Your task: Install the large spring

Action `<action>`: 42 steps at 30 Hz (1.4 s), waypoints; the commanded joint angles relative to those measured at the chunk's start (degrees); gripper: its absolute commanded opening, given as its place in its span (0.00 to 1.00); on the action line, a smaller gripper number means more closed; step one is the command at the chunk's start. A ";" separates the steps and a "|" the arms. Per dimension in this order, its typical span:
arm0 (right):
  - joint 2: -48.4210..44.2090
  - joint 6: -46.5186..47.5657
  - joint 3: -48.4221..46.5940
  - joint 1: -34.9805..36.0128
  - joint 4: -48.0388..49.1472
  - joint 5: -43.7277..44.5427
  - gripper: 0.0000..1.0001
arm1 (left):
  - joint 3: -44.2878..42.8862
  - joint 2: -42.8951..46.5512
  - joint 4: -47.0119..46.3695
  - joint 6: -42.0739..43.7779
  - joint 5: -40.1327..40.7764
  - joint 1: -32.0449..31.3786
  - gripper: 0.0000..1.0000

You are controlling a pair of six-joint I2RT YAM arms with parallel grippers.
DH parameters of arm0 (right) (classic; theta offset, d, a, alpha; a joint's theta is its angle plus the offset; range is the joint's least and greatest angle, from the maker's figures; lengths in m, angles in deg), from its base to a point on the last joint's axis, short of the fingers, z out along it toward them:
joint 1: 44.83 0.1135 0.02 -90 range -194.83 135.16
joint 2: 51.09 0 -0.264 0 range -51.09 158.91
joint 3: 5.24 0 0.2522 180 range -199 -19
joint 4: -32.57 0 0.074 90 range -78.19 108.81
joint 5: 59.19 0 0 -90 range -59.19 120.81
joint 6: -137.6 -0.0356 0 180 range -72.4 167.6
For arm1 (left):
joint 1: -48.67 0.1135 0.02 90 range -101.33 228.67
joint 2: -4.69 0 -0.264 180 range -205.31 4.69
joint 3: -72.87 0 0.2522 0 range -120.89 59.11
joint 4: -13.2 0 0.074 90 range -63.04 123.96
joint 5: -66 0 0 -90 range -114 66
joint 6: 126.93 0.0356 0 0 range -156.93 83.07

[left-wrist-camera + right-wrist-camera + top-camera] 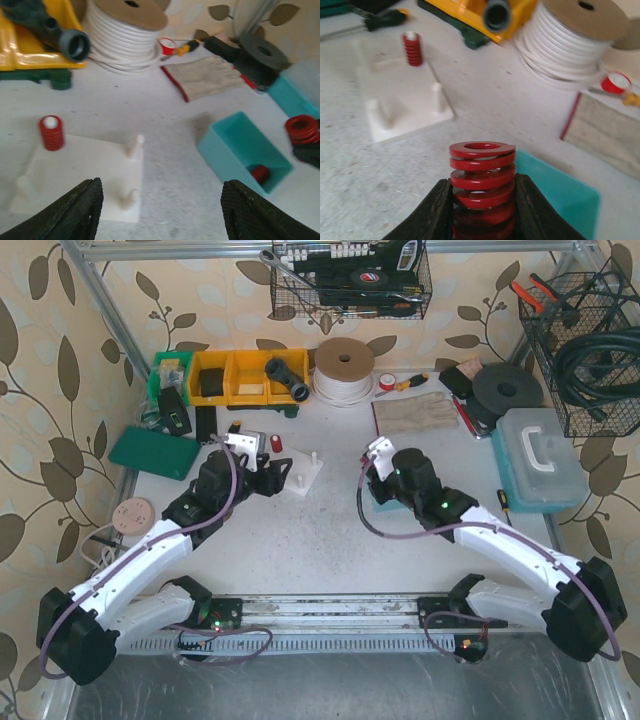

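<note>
The large spring [482,185], a thick red coil, stands upright between the fingers of my right gripper [482,182], which is shut on it well above the table by the far left corner of a teal bin [560,195]. It also shows at the right edge of the left wrist view as the large spring [302,129]. The white peg board [80,175] lies to the left, with a small red spring [51,132] on its far-left peg and the other pegs bare. My left gripper [160,215] is open over the board's left side, with nothing between its fingers. Another red spring [260,174] lies in the teal bin [235,135].
Behind the board stand yellow bins [245,375] and a white cable spool [343,370]. A work glove [415,412] and a black disc [505,390] lie at the back right. A teal case [540,460] sits at the right and a green box [155,452] at the left.
</note>
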 commanded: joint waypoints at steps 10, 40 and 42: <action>-4.40 11.80 10.10 14.98 26.10 -5.02 0.02 | -11.16 -5.09 6.77 -4.66 -27.54 -0.51 0.59; -1.54 14.66 9.74 20.11 27.55 -3.39 0.00 | -19.04 -16.86 15.54 -0.83 -37.43 -4.33 0.55; -1.52 14.74 9.80 20.19 27.68 -3.41 0.00 | -19.04 -17.07 15.45 -0.85 -37.70 -4.33 0.51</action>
